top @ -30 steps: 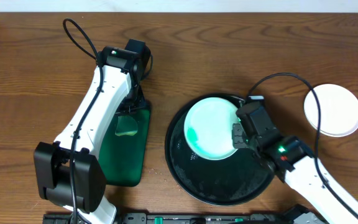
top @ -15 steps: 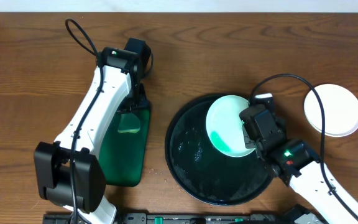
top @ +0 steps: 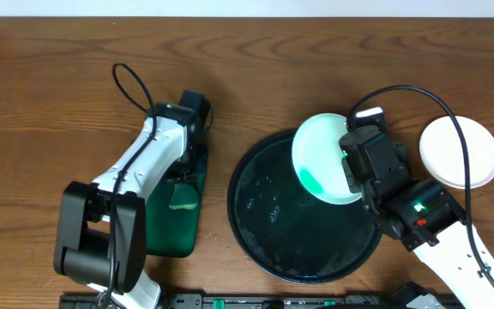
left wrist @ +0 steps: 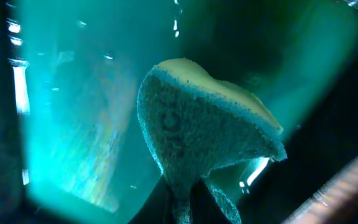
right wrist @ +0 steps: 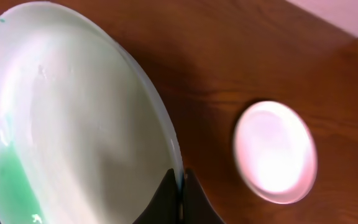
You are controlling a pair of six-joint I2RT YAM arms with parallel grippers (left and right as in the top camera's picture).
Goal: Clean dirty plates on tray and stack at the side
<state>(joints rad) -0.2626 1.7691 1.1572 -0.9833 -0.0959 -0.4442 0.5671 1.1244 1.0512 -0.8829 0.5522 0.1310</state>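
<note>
The right gripper (right wrist: 180, 186) pinches the rim of a dirty plate (top: 320, 159), holding it tilted over the far right edge of the black tray (top: 264, 232), with a green smear on the plate's lower part. A clean plate (top: 460, 152) lies on the table (top: 58, 86) right of the tray, not touching it. The left gripper (left wrist: 182, 208) is clamped on a sponge (left wrist: 197, 130) over the green tray (top: 165, 236).

dark printed txt on the sponge, no other legible txt, labels or nos. anywhere
</note>
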